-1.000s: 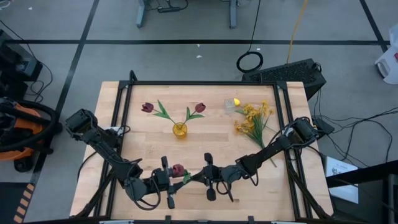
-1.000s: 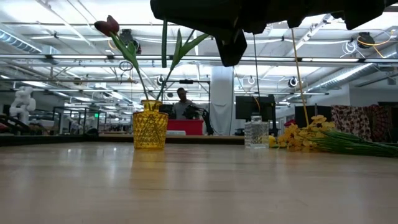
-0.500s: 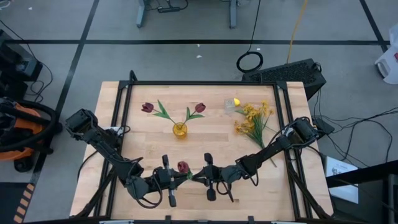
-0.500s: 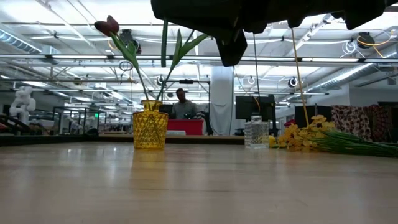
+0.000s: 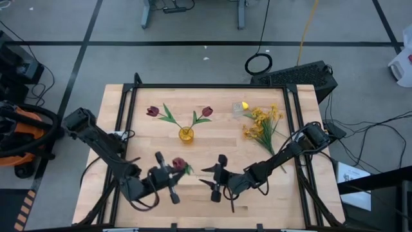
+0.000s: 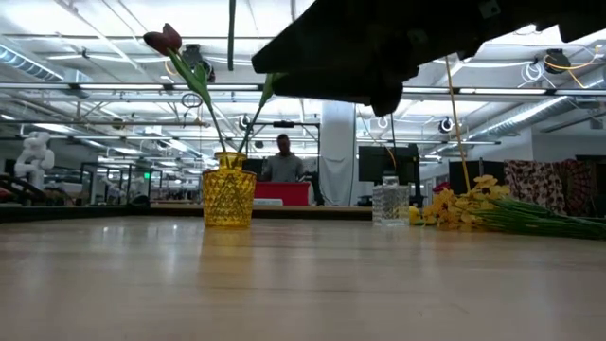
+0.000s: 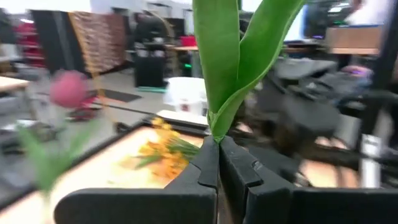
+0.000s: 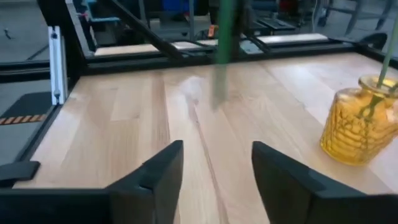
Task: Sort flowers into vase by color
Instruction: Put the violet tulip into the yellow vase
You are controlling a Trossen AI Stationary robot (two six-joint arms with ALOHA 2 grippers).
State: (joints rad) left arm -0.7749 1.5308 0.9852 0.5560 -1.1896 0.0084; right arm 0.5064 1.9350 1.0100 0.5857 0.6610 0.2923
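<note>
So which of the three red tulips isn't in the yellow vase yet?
The red tulip clamped in the left gripper near the table's front edge; the other two stand in the yellow vase.

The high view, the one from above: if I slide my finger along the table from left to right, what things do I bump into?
Left gripper holding a red tulip → yellow vase with two red tulips → right gripper, open → clear glass with a yellow tulip → pile of yellow blossom sprays.
</note>
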